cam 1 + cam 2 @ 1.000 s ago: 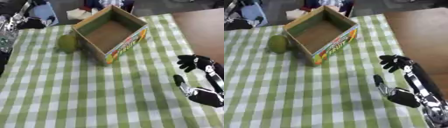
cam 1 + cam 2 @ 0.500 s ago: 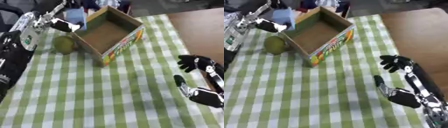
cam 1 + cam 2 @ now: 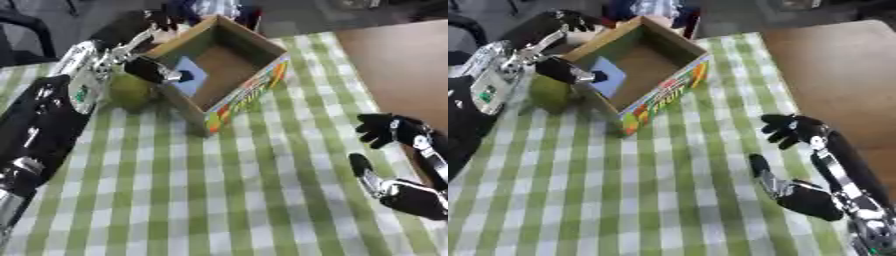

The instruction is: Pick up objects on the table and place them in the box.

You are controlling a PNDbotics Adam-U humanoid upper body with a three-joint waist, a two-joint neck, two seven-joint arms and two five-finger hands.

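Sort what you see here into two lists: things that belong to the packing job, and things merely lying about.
Job:
box
light blue block, released by the left hand over the box
green round fruit beside the box

Lying about:
checked tablecloth
right hand, idle and open

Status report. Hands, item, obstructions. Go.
Left hand releasing blue block over box. Right hand idle, open. Green fruit beside box.

Matt brown cardboard forms the box (image 3: 229, 64), its outer wall glossy with colour print. Beside the left hand (image 3: 150, 70), black plastic with silvery metal links, a smooth green fruit (image 3: 130, 91) rests on a soft checked cloth (image 3: 210, 190). Past the right hand (image 3: 802, 196), bare brown wood bench (image 3: 842, 65).
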